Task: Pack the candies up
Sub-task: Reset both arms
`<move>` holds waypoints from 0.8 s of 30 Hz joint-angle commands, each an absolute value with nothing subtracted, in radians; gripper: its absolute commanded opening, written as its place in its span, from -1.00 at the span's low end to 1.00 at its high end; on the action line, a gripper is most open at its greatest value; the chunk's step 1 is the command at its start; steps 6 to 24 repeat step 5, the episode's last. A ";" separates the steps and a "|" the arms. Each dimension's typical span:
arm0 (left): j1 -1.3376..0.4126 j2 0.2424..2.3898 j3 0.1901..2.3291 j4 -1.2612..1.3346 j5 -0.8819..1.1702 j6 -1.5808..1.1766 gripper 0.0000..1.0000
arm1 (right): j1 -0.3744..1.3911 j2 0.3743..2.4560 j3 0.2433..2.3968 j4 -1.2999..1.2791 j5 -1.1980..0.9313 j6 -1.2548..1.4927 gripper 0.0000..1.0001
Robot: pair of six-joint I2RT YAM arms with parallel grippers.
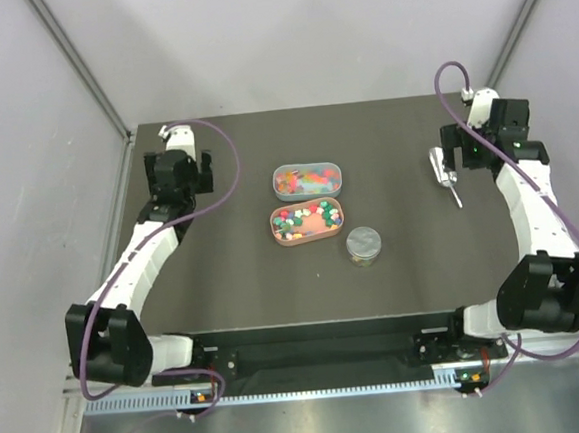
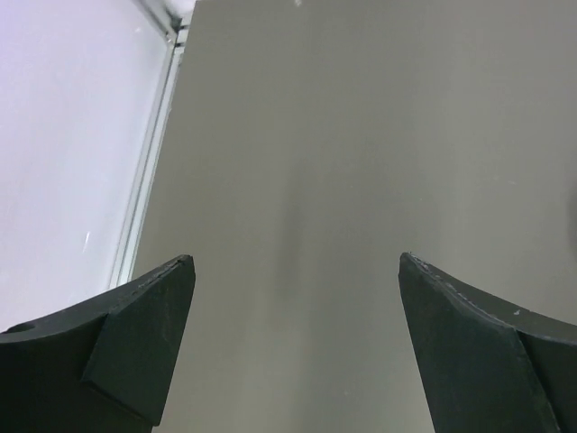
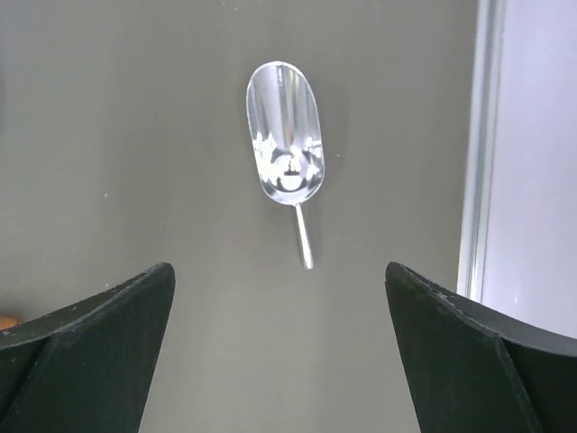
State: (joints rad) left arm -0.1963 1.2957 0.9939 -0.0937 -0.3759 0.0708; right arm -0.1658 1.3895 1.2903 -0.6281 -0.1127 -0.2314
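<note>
Two oval trays in the middle of the desk [image 1: 234, 281] hold the candies [image 1: 307, 221], one tray just behind the other. A small round jar [image 1: 364, 245] stands just beside the nearer tray, on its right and toward the arms. The candies lie between the two arms, roughly as far from one as from the other.

What the next move likely turns on is the scoop [image 3: 287, 144]. It lies flat on the desk at the far right, well apart from the trays. The right hand [image 3: 278, 289] hangs directly over it, jaws spread wide and empty. In the right wrist view the scoop's long axis runs almost straight away from the hand. Its bowl is at the far end and its thin handle points back toward the gap between the fingers, tilted slightly right. The jaws open across that axis, so closing them would probably pinch the handle from both sides.

The left hand [image 2: 297, 262] is also wide open and empty, over bare desk at the far left. The right arm is far nearer the scoop, so picking it up looks like that arm's job.
</note>
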 commanded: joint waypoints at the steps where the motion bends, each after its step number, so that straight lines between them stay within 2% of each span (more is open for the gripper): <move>1: -0.190 1.284 0.977 -0.046 -0.364 0.061 0.97 | -0.164 1.350 1.253 -0.551 -0.060 -0.190 1.00; 24: -0.189 1.276 0.962 -0.031 -0.345 0.061 0.97 | -0.166 1.336 1.262 -0.557 -0.095 -0.172 0.99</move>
